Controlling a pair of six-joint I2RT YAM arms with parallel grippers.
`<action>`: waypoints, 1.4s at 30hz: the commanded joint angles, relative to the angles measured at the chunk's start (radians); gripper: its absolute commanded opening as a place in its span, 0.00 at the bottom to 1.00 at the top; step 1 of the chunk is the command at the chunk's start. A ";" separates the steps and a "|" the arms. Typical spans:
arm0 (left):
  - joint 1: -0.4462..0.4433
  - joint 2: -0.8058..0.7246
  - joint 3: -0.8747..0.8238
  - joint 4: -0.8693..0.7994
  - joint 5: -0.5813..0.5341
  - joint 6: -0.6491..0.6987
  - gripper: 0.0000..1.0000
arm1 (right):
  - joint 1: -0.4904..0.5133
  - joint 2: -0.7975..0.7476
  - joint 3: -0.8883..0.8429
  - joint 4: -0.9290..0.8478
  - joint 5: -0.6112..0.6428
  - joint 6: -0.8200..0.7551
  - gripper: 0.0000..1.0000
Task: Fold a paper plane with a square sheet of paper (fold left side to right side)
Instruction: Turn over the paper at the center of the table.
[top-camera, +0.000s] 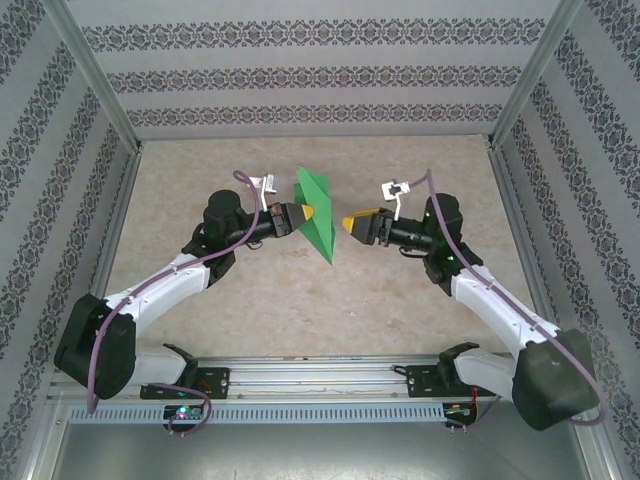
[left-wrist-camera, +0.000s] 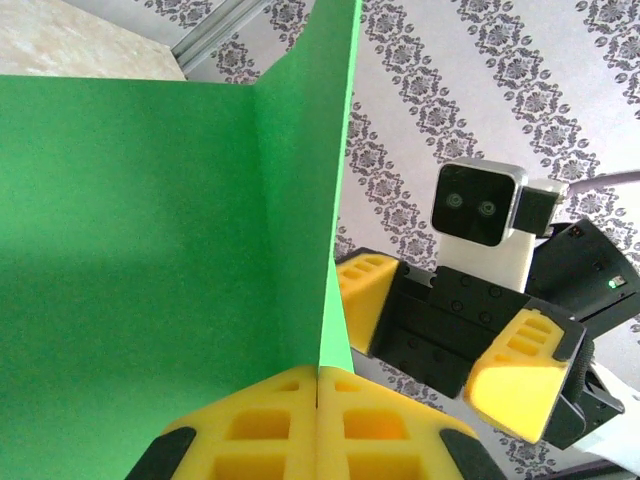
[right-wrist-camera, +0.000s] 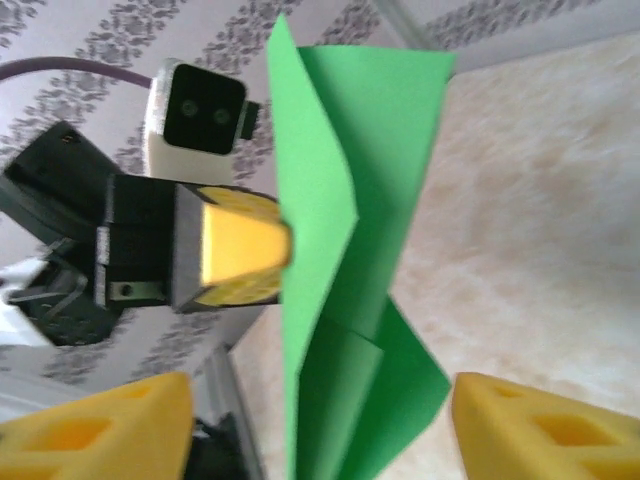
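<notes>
Matt, smooth green paper plane (top-camera: 317, 222); matt yellow plastic pads (left-wrist-camera: 250, 430) on left pincer (left-wrist-camera: 317, 378); mottled table (top-camera: 300, 310).

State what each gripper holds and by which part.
The left gripper pinches the folded green paper at one long edge; the right gripper is open, holding nothing.

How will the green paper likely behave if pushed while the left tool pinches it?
Probably light and fairly stiff: the green paper holds its shape in the shut left tool without drooping. Its flaps splay apart, so a push from the open right tool would likely flex or swing them. Pinched at one spot, it might pivot.
</notes>
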 joint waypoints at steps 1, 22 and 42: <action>-0.013 -0.004 0.040 0.065 -0.004 0.008 0.00 | -0.004 -0.016 -0.053 -0.023 0.055 0.010 0.81; -0.030 0.043 0.053 0.090 0.018 -0.014 0.00 | 0.113 0.168 0.055 0.153 -0.061 0.125 0.57; -0.021 -0.140 0.019 -0.285 -0.192 0.237 0.47 | 0.092 0.079 0.111 -0.145 0.057 -0.031 0.00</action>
